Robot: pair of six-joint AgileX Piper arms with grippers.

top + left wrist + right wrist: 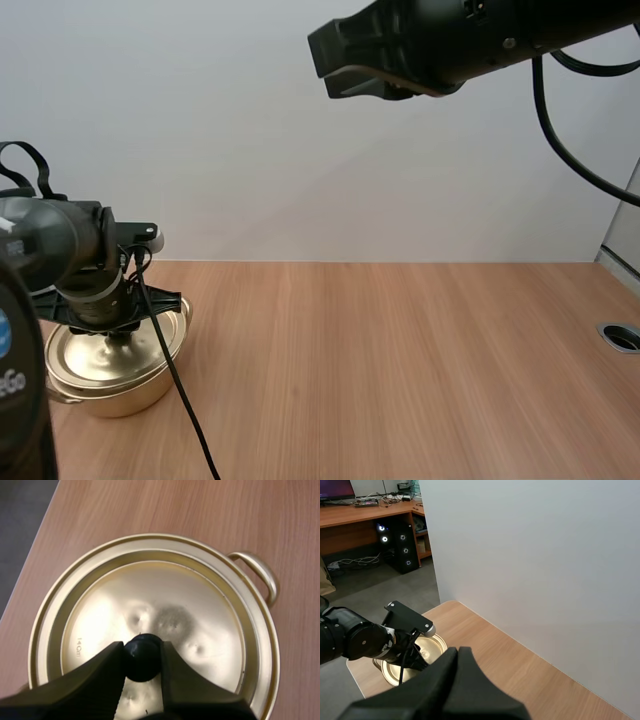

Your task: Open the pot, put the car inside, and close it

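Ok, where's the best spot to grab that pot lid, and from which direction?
By the black knob at the lid's centre, coming straight down from above. The lid has a dented top and lies seated inside the pot's rim, so the knob is likely the only part to pinch. The left gripper pinches it that way.

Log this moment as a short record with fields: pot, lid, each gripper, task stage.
pot: gold pot on the table, near its left edge
lid: lid sits closed on the pot
knob: black knob at the lid's centre, pinched between two fingers
left gripper: left gripper shut on the knob from above
right gripper: right gripper shut on nothing, raised high above the table
task stage: pot being closed
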